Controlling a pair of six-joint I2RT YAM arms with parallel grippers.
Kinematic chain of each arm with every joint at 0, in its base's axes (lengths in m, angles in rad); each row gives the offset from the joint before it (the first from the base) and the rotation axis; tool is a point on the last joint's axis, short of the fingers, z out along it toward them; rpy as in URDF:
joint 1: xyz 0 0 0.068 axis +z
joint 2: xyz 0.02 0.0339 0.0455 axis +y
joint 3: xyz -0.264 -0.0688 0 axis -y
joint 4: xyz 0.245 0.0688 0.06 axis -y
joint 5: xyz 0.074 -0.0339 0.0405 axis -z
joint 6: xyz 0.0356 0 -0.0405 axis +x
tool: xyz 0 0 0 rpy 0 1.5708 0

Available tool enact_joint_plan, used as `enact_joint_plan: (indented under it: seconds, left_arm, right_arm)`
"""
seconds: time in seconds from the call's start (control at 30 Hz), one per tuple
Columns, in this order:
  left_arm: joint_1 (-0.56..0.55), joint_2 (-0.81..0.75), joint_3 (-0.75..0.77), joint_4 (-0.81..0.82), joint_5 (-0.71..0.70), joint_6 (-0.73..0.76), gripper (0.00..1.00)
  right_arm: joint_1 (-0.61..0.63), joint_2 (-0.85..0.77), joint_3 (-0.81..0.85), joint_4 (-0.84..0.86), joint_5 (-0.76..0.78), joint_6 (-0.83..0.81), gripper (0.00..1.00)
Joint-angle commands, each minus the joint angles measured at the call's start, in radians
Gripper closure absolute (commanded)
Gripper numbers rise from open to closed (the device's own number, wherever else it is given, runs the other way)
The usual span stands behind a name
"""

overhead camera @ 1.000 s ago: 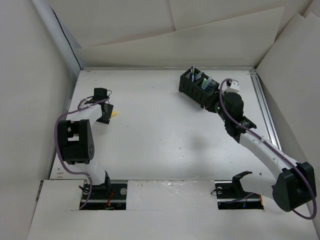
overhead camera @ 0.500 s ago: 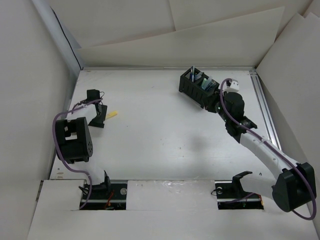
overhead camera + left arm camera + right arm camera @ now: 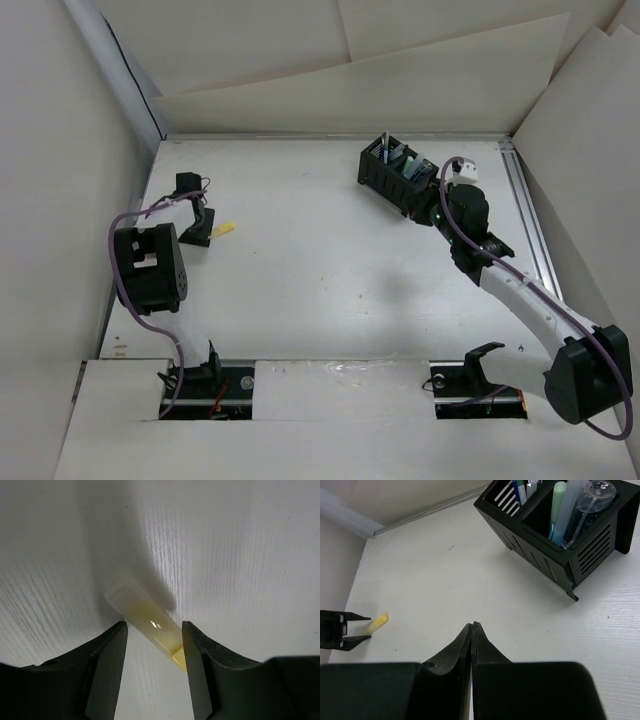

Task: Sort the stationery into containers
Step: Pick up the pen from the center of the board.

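Observation:
A stubby pale yellow marker [image 3: 145, 615] lies flat on the white table at the left [image 3: 226, 229], also small in the right wrist view [image 3: 379, 621]. My left gripper [image 3: 153, 625] is open and low over it, a finger on each side; the marker lies slantwise in the gap, its near end against the right finger [image 3: 197, 655]. In the top view the left gripper [image 3: 203, 232] sits just left of the marker. The black slotted organiser [image 3: 375, 180] stands at the back right and holds several pens and markers [image 3: 557, 500]. My right gripper [image 3: 473, 625] is shut and empty, hovering beside the organiser [image 3: 560, 555].
A white wall runs close along the left side of the table [image 3: 150, 190]. A metal rail [image 3: 530, 220] lines the right edge. The right arm [image 3: 520, 290] stretches from the near right corner towards the organiser.
The left gripper has shifted a little left and back, so more of the yellow marker shows past its fingers. Its jaws widened, then narrowed. The right arm has not moved.

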Motion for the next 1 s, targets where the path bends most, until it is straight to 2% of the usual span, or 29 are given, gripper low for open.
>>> enact_joint_plan:
  seconds: [0.0, 0.07, 0.17, 0.2, 0.4, 0.43, 0.53, 0.67, 0.7, 0.8, 0.97]
  left_arm:
    - [-0.001, 0.027, 0.036, -0.072, -0.042, -0.027, 0.57]
    - [-0.001, 0.036, 0.047, -0.086, -0.052, -0.027, 0.58]
    - [-0.001, 0.056, 0.056, -0.095, -0.062, -0.015, 0.69]
    - [-0.001, 0.068, 0.056, -0.095, -0.062, -0.015, 0.69]
    - [-0.001, 0.068, 0.056, -0.085, -0.052, 0.017, 0.82]
    - [-0.001, 0.068, 0.047, -0.073, -0.052, 0.033, 0.87]
    - [-0.001, 0.057, 0.019, -0.039, -0.052, 0.059, 0.92]
    - [-0.014, 0.025, -0.015, 0.029, -0.043, 0.125, 0.98]
    - [-0.028, 0.014, -0.027, 0.038, -0.043, 0.151, 0.98]
    - [-0.051, -0.016, -0.053, 0.087, -0.043, 0.2, 0.98]
    - [-0.126, -0.12, -0.143, 0.239, -0.043, 0.265, 0.98]
  right_arm:
    - [0.011, -0.021, -0.004, 0.025, -0.011, -0.009, 0.96]
    - [0.011, -0.021, -0.004, 0.025, 0.0, -0.009, 0.96]
    - [0.011, -0.021, -0.004, 0.025, 0.0, -0.009, 0.96]
    - [0.011, -0.021, -0.004, 0.025, 0.0, -0.009, 0.96]
    - [0.011, -0.021, -0.004, 0.025, 0.009, -0.009, 0.96]
    - [0.011, -0.021, -0.004, 0.025, 0.009, -0.009, 0.96]
    - [0.011, -0.021, -0.004, 0.025, -0.003, -0.009, 0.96]
    - [0.03, -0.021, 0.007, 0.025, -0.05, -0.009, 0.79]
    - [0.03, -0.021, 0.016, 0.025, -0.066, -0.009, 0.7]
    - [0.081, 0.005, 0.045, 0.025, -0.1, -0.034, 0.56]
    - [0.139, 0.068, 0.085, 0.025, -0.172, -0.052, 0.46]
